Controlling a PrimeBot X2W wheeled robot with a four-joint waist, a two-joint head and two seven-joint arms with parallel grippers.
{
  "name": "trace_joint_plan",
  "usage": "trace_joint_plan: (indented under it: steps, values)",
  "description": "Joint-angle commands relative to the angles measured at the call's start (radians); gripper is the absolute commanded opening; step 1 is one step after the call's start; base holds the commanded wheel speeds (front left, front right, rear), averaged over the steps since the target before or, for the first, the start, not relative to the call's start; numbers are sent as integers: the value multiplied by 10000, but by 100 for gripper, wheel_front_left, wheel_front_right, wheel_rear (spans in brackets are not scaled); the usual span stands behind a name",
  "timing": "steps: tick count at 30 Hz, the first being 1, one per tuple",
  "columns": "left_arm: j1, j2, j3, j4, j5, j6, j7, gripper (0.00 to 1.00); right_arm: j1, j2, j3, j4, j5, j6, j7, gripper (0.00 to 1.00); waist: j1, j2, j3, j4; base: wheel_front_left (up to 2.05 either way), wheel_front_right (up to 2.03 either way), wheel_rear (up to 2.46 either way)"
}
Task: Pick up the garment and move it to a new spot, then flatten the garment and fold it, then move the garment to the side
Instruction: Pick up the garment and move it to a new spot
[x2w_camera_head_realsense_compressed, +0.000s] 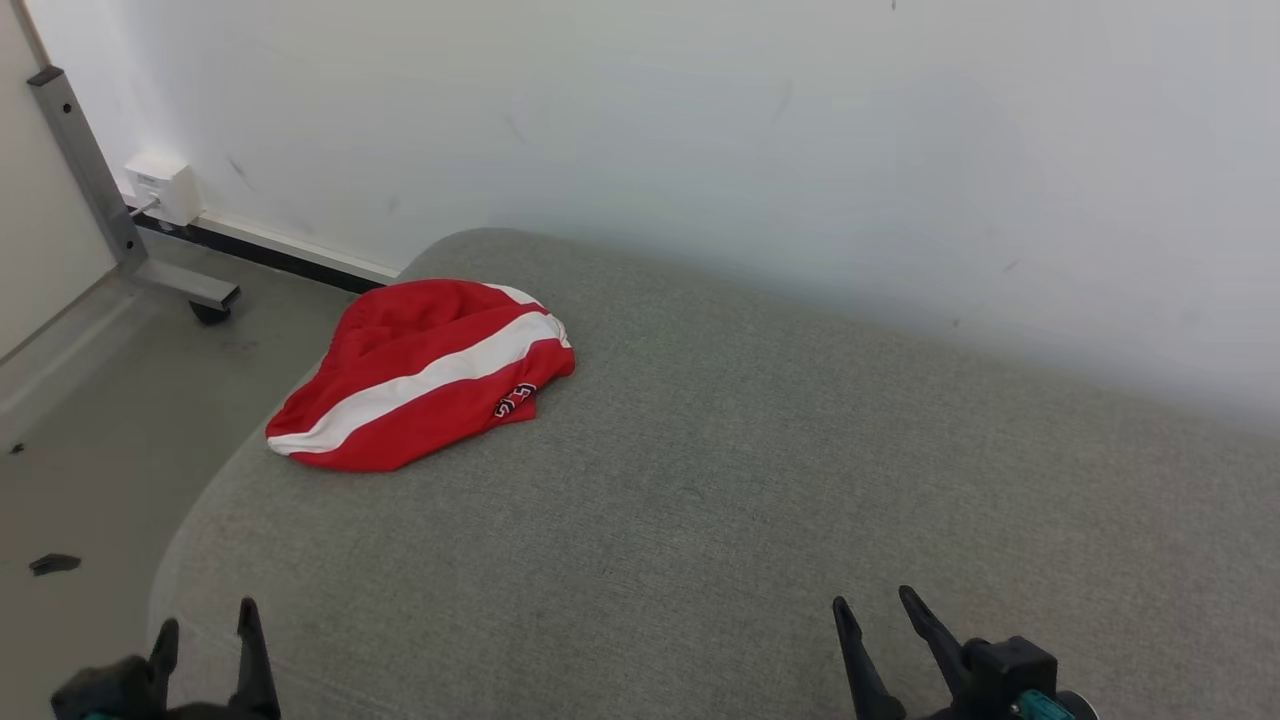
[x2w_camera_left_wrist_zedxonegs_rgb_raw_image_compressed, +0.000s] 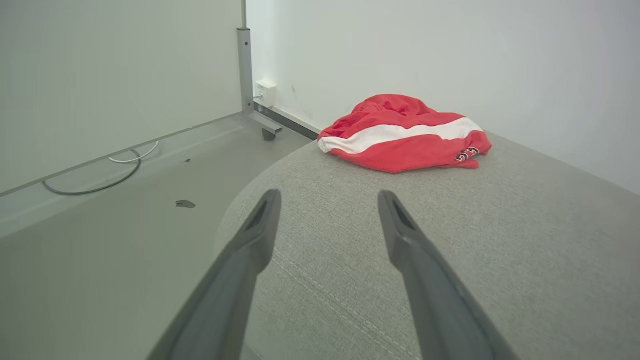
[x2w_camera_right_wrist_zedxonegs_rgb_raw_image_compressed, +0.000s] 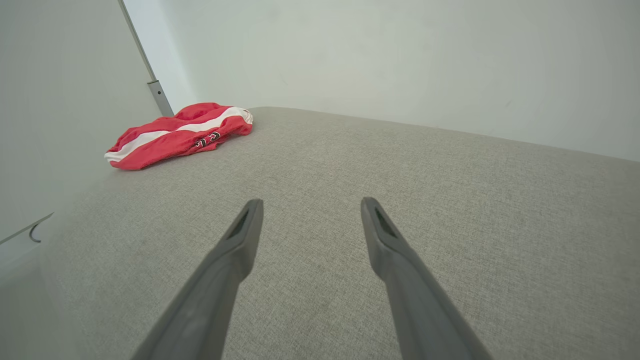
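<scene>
The garment (x2w_camera_head_realsense_compressed: 425, 375) is a red piece with a broad white stripe and a small dark print, lying crumpled near the far left edge of a grey fabric surface (x2w_camera_head_realsense_compressed: 750, 480). It also appears as the garment (x2w_camera_left_wrist_zedxonegs_rgb_raw_image_compressed: 402, 134) ahead in the left wrist view and as the garment (x2w_camera_right_wrist_zedxonegs_rgb_raw_image_compressed: 177, 134) at the upper left of the right wrist view. My left gripper (x2w_camera_head_realsense_compressed: 205, 628) sits at the lower left, open and empty, well short of the cloth. My right gripper (x2w_camera_head_realsense_compressed: 875, 612) is at the lower right, open and empty too. In the wrist views the left gripper (x2w_camera_left_wrist_zedxonegs_rgb_raw_image_compressed: 329, 200) and right gripper (x2w_camera_right_wrist_zedxonegs_rgb_raw_image_compressed: 310, 206) hover over bare fabric.
A white wall (x2w_camera_head_realsense_compressed: 800, 130) runs along the far side. Left of the surface is grey floor (x2w_camera_head_realsense_compressed: 90, 450) with a metal frame leg on a caster (x2w_camera_head_realsense_compressed: 205, 300), a wall socket box (x2w_camera_head_realsense_compressed: 160, 188), a cable (x2w_camera_left_wrist_zedxonegs_rgb_raw_image_compressed: 95, 182) and small dark scraps (x2w_camera_head_realsense_compressed: 55, 564).
</scene>
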Motion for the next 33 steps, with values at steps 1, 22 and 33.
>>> trace_joint_plan:
  steps: [1,22,33]
  values:
    - [-533,67,87,323,-156,45,254,100,-100,1,110,-58,-118,-27,6,100,0,-1,276,-434,0,0,0]
    - [-6094,2297,1191,3343,-1428,237,2331,100,-2073,-1286,1962,-2943,-182,-27,1244,100,0,-1,4861,-4110,0,0,0]
    - [-7383,1932,2481,5095,-3096,915,3615,100,-1564,-1612,1450,-4448,-424,-27,1724,100,0,-1,5676,-4325,0,0,0]
